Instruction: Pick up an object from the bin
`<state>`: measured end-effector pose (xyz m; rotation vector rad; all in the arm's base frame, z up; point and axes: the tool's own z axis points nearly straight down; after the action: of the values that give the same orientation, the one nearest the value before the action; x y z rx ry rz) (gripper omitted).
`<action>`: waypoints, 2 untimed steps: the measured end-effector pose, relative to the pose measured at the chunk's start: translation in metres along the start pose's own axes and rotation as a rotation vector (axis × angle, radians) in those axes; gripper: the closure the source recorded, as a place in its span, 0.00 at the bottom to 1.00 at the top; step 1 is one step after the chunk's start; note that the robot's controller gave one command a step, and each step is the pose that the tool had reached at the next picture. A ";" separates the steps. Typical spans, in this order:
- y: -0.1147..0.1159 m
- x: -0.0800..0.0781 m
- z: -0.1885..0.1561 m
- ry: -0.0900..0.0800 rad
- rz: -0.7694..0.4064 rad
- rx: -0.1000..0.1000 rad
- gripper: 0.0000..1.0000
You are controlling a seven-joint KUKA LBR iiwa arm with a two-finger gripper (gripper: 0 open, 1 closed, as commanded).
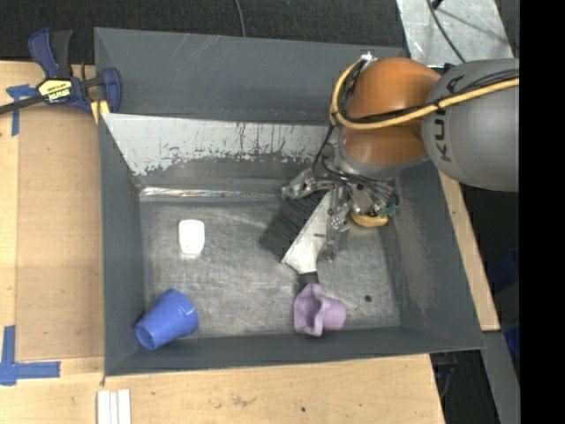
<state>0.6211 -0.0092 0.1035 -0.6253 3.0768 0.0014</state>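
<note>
My gripper [338, 208] hangs low in the right back part of the bin, under the arm's orange cover. Right under and beside it lies a brush [294, 230] with black bristles and a white handle, slanting from the back towards the front. The gripper's metal parts overlap the handle's right side; whether they touch it I cannot tell. A small yellow ring-like thing [368, 219] shows just right of the gripper. In front of the brush, near the front wall, lies a purple lumpy toy [316, 312].
A small white block [191, 238] rests on the floor at the left. A blue cup [166, 318] lies tipped in the front left corner. The arm and its cover hide the right back corner of the bin.
</note>
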 end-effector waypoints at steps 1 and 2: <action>-0.006 -0.002 -0.010 -0.006 -0.199 0.003 0.00; -0.009 -0.006 0.031 -0.003 -0.101 0.001 0.00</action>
<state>0.6305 -0.0149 0.0728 -0.7794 3.0385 0.0005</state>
